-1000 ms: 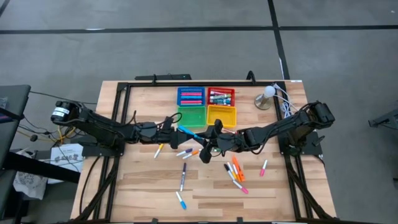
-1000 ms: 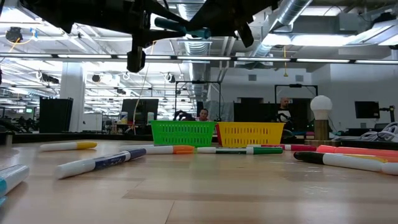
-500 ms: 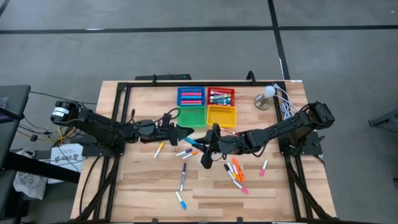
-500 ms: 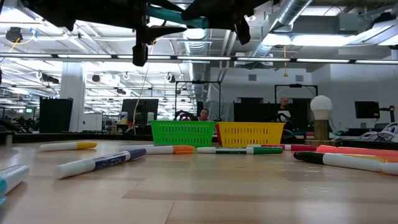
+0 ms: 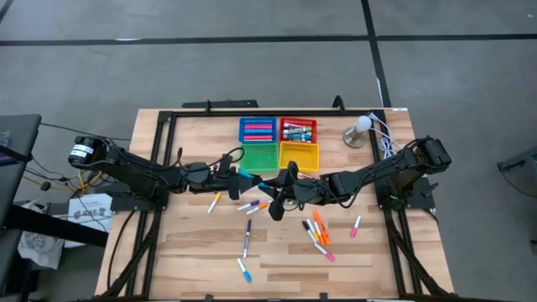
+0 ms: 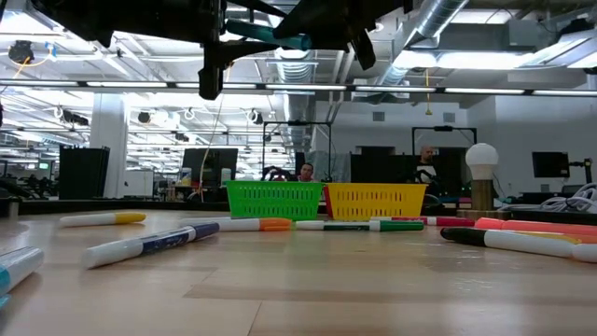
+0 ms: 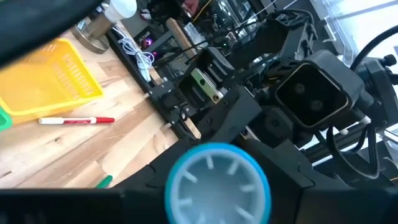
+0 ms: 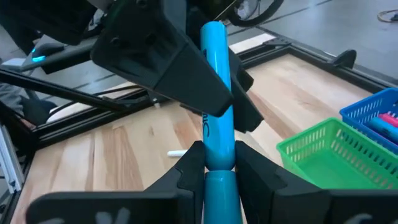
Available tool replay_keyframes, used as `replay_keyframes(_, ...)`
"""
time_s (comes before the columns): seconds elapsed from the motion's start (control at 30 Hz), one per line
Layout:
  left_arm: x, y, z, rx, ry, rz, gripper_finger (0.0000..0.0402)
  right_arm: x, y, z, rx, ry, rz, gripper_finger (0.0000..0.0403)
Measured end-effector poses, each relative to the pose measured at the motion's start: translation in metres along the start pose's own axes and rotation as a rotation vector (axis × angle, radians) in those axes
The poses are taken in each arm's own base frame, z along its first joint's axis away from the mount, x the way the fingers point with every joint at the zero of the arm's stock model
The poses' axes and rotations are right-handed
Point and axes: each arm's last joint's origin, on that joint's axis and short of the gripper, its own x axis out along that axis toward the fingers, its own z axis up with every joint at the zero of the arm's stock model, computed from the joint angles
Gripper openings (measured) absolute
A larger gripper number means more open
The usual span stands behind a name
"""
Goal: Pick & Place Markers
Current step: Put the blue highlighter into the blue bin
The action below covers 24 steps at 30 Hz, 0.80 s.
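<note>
A teal marker [image 5: 264, 184] hangs above mid-table between the two arms. My right gripper [image 8: 219, 155] is shut on its lower half, the fingers [image 8: 193, 165] pinching the barrel [image 8: 216, 93]. My left gripper [image 5: 245, 177] faces it from the left, open, its fingers standing either side of the marker's far end [image 7: 217, 183]. Several more markers lie loose on the wood: a purple one [image 5: 247, 237], orange ones [image 5: 319, 226], a pink one [image 5: 356, 225], a light blue one [image 5: 243, 270]. In the low view the held marker [image 6: 280, 35] shows at the top.
Four square trays stand at the back: blue [image 5: 258, 129], red [image 5: 299, 130], green [image 5: 260, 156], yellow [image 5: 299, 155]; the blue and red ones hold markers. A white-bulbed lamp [image 5: 361, 127] and cables sit back right. A black frame edges the table.
The left gripper's fingers have spread apart from the teal marker and it has barely moved. The right gripper has kept its grip and place.
</note>
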Motion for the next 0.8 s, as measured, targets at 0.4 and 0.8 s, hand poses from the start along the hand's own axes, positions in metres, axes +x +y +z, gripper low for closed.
replay_keyframes(0.4, -0.0001, 0.0006, -0.0014, 0.013, 0.028, -0.01, 0.006, 0.0006, -0.001, 0.0006, 0.009, 0.005, 0.014, 0.0064)
replay_keyframes(0.8, -0.0001, 0.0001, -0.0015, 0.012, 0.035, -0.02, 0.0085, -0.0001, 0.0015, -0.0003, 0.027, 0.024, 0.063, 0.0146)
